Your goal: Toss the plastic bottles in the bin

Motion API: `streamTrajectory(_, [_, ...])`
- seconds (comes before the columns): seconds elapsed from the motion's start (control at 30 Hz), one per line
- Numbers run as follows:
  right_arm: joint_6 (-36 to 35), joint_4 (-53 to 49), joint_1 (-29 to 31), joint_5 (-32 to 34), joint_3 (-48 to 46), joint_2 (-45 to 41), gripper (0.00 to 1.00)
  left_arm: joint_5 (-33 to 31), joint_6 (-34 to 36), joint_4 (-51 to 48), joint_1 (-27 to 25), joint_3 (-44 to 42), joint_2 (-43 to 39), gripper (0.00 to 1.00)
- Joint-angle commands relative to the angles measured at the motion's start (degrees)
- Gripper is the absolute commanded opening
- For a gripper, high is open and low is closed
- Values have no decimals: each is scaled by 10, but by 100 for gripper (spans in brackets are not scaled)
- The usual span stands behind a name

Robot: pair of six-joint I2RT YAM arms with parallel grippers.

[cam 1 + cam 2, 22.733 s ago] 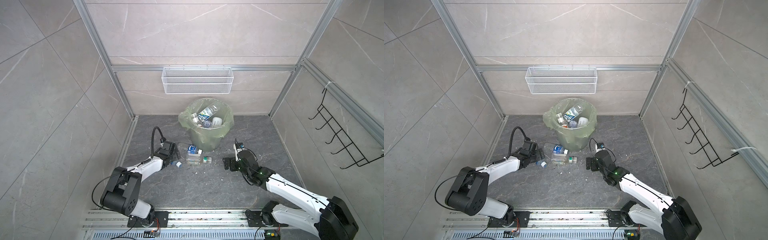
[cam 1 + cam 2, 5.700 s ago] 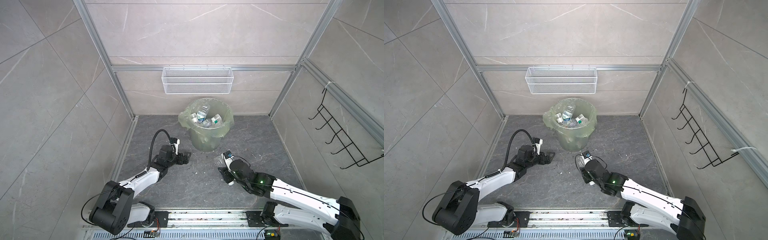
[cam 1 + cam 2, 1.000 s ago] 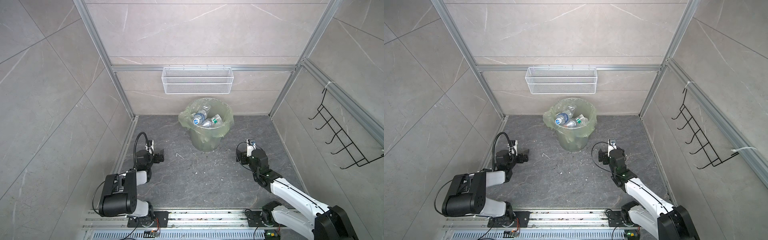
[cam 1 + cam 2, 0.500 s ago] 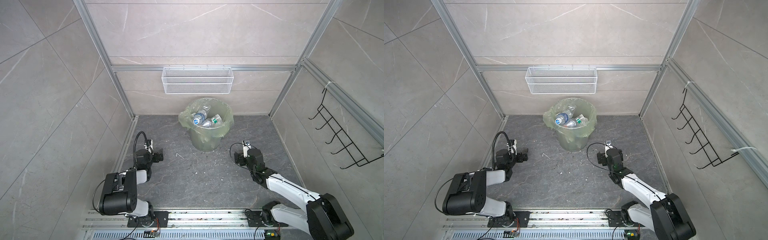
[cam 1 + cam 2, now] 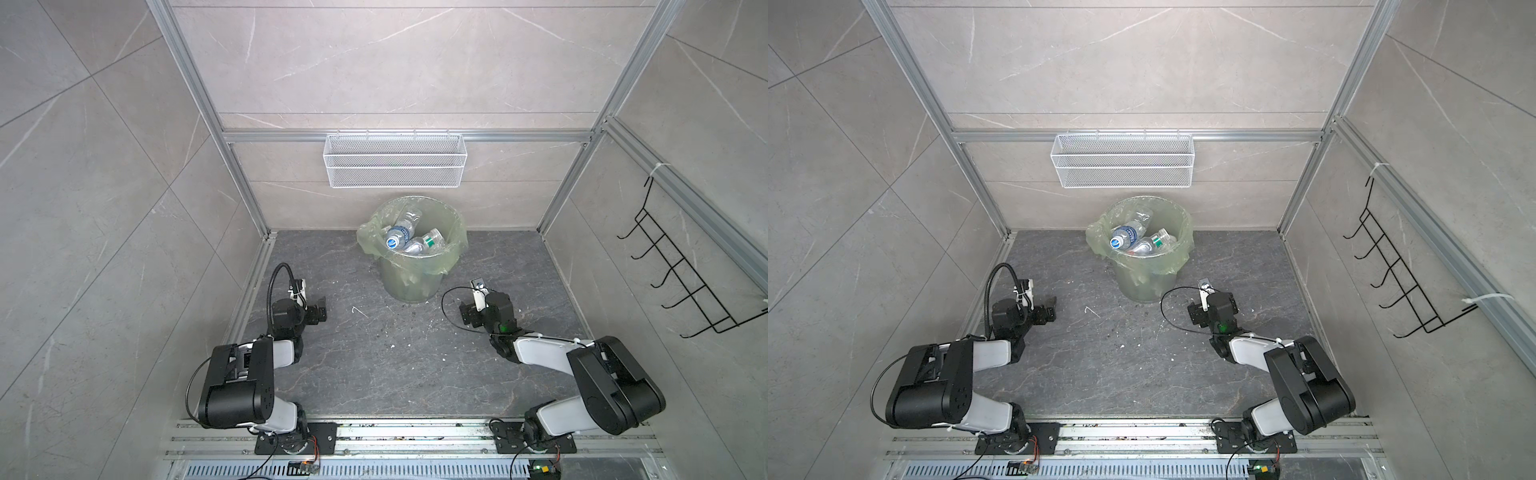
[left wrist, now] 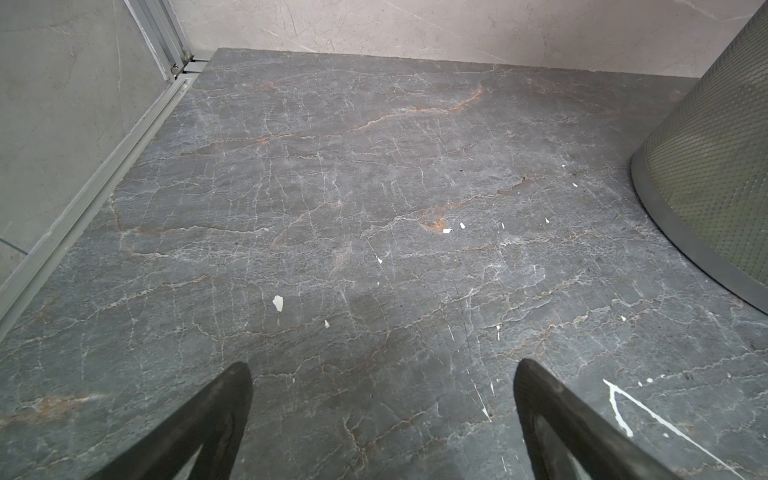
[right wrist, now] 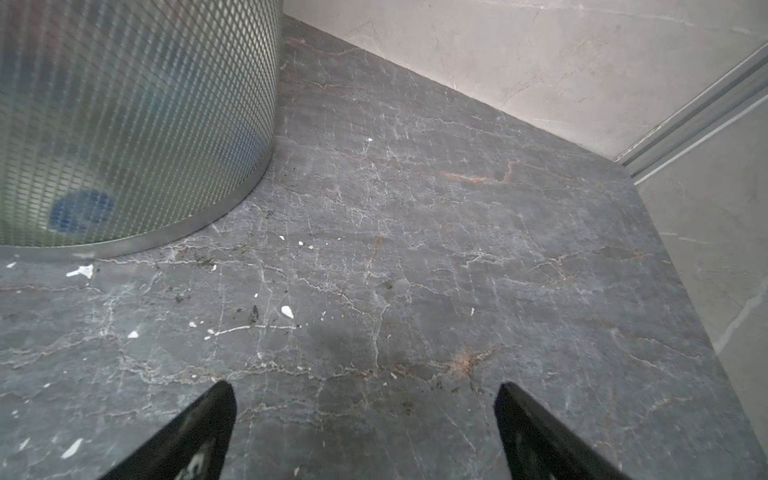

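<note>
2 sets of jaws stand wide apart and empty: left gripper and right gripper, low over the floor. Bottles lie in the bin, ahead of and between both

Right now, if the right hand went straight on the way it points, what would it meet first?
Probably the bare floor: the open right hand seems angled down at it, with the back wall beyond. The bin stands off to one side.
</note>
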Motion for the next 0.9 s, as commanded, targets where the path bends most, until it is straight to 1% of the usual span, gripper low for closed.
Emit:
streamTrajectory(0.0, [-7, 23, -13, -39, 11, 2, 99, 8, -4, 42, 3, -4, 6, 100])
streamTrajectory(0.13, [27, 24, -55, -81, 10, -3, 95, 13, -2, 48, 4, -6, 8, 100])
streamTrajectory(0.23, [57, 91, -86, -95, -31, -15, 96, 46, 4, 65, 10, -15, 9, 100])
streamTrajectory(0.3, [69, 134, -101, -105, -50, -5, 97, 48, 3, 66, 11, -15, 10, 100])
streamTrajectory(0.37, [78, 170, -117, -133, -55, 21, 98, 48, 3, 65, 12, -15, 9, 100])
streamTrajectory(0.43, [87, 177, -129, -143, -60, 26, 100, 49, 3, 65, 12, -14, 10, 100])
streamTrajectory(0.57, [91, 175, -137, -154, -57, 28, 100, 49, 3, 65, 12, -14, 9, 100])
streamTrajectory(0.87, [91, 174, -136, -134, -57, 25, 100, 49, 3, 67, 12, -16, 8, 100])
